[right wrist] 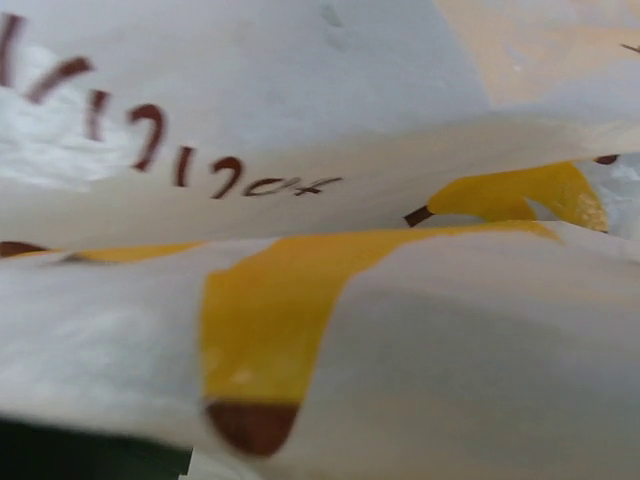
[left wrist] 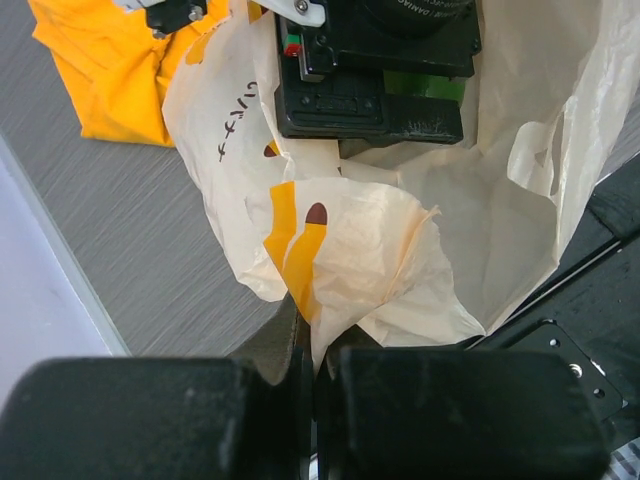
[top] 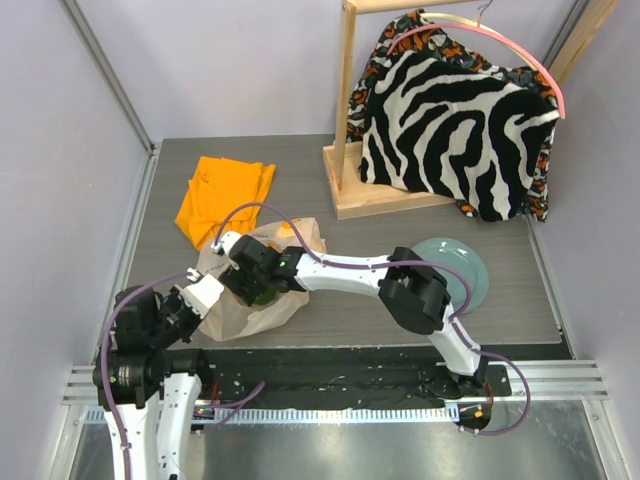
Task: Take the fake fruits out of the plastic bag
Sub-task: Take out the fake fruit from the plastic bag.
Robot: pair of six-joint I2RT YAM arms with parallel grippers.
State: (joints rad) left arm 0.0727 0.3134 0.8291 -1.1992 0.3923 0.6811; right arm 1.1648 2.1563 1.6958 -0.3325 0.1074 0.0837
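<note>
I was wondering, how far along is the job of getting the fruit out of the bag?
Nothing looks done yet: no fruit shows on the table or the plate. In hand: the left jaws are shut on the edge of the bag, and the right jaws are down in its mouth. All the fruit appears left to take out.

I see 1 orange cloth (top: 222, 200) lying crumpled on the grey surface (top: 300, 160), far left. At far right stands a wooden rack (top: 347, 120), with a zebra-patterned garment (top: 455, 125) hanging on a pink hanger (top: 525, 50). Nearer me than the rack, 1 pale teal plate (top: 468, 265) lies flat on the surface.
</note>
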